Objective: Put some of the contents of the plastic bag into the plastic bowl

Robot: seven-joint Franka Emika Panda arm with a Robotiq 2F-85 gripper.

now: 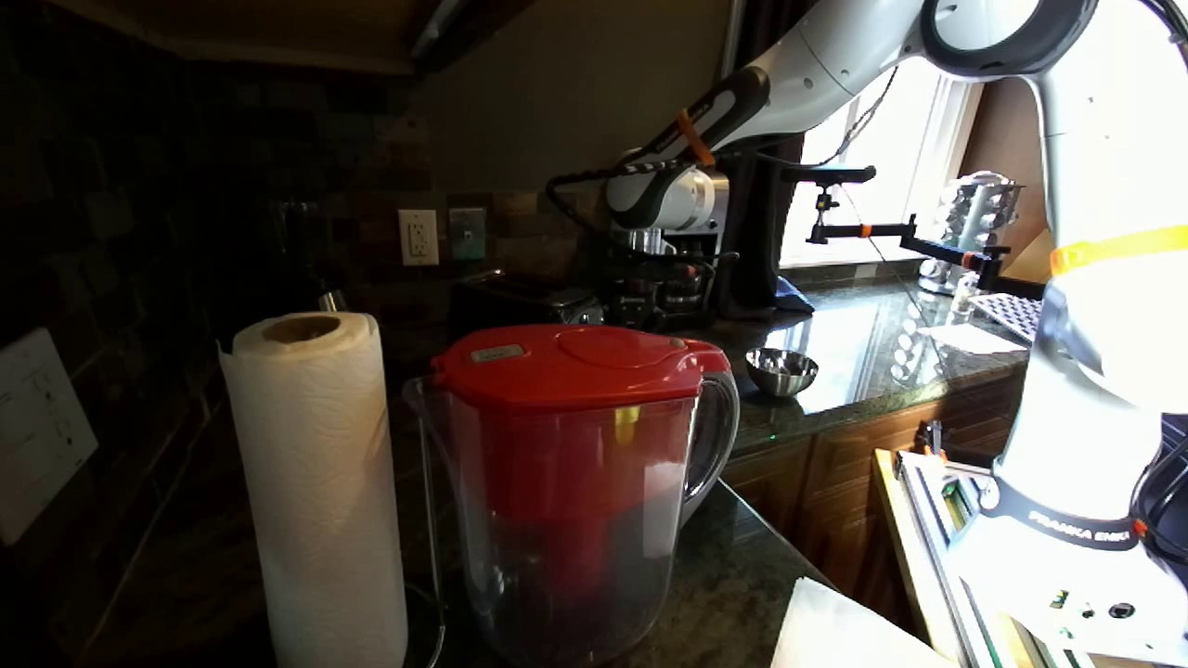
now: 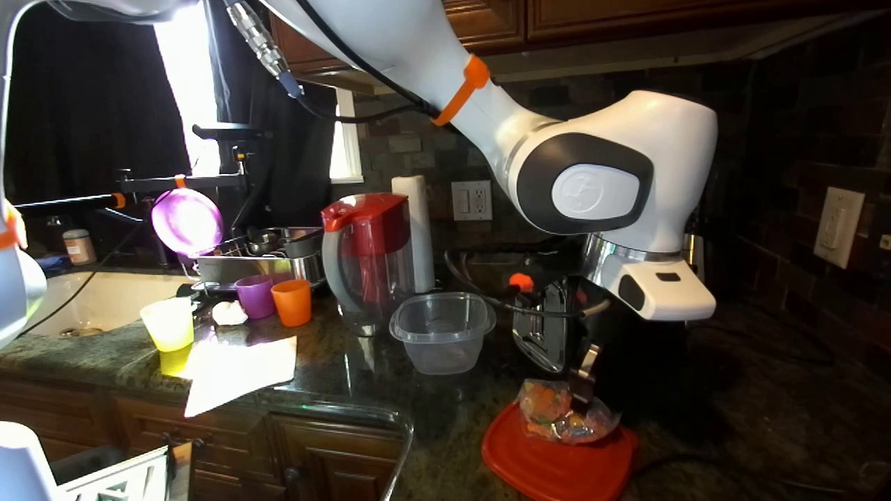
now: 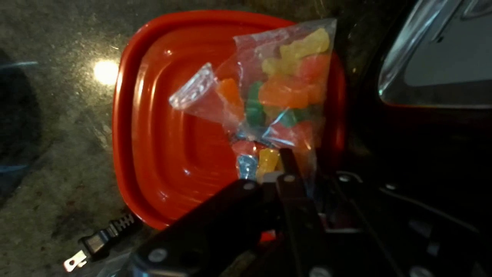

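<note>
The clear plastic bag (image 2: 541, 407) holds colourful candies and lies on a red lid (image 2: 511, 456) in an exterior view. The wrist view shows the bag (image 3: 284, 92) over the right part of the lid (image 3: 161, 154), its twisted top pointing left. My gripper (image 3: 307, 175) is down at the bag's near end. One fingertip lies against the bag and some plastic shows between the dark fingers; whether they pinch it is unclear. The gripper also shows at the bag in an exterior view (image 2: 583, 390). The clear plastic bowl (image 2: 445, 341) stands upright left of the lid, apart from it.
A red-lidded pitcher (image 2: 369, 257) and paper towel roll (image 2: 413, 229) stand behind the bowl. A toaster (image 2: 546, 330) is close to the gripper. Yellow (image 2: 168, 323), purple (image 2: 256, 296) and orange (image 2: 292, 303) cups stand left. A metal bowl (image 1: 781, 373) and power plug (image 3: 96, 242) also show.
</note>
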